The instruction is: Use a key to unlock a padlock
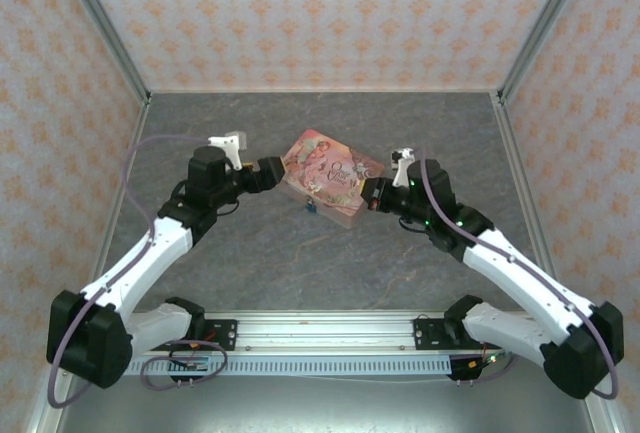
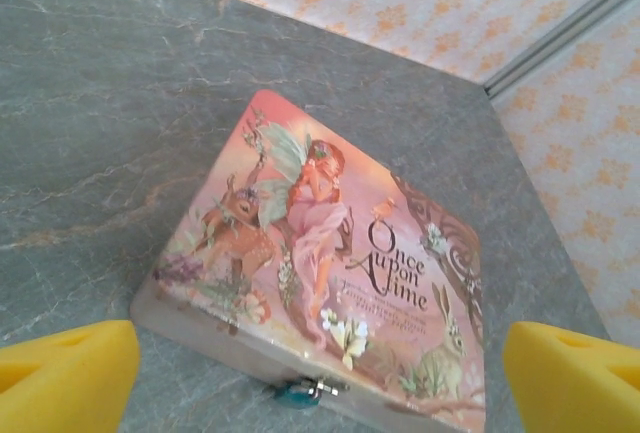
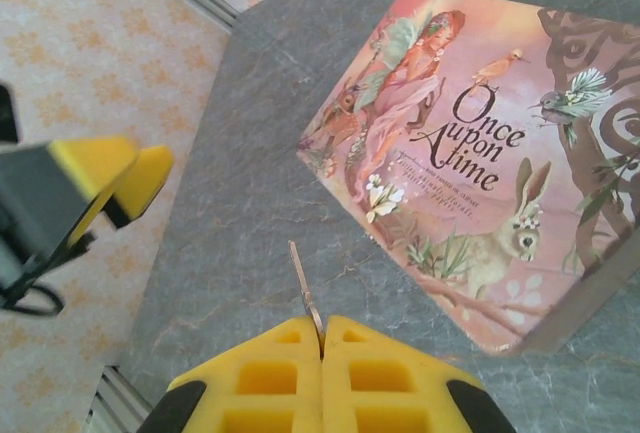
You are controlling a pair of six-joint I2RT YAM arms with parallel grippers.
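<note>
While the right fingers pinch the key: its thin blade juts from the closed yellow pads, apart from the pink box and pointing at bare counter beside it.
Padlock: small and teal, hanging at the clasp on the box's front wall, which faces the counter's near edge; the box sits mid-counter.
Left fingers: spread wide and holding nothing, poised just beside the box's left end, with the padlock low between them in the wrist view.
Step in hand: judged to be steadying the lock so the key can enter.
Doing it well: the left fingers would best close on the padlock body alone and hold it firm; which way the keyhole faces cannot be told.
Key approach: line the blade up with the lock before pushing, since a skewed entry could twist the thin key in its grip.
</note>
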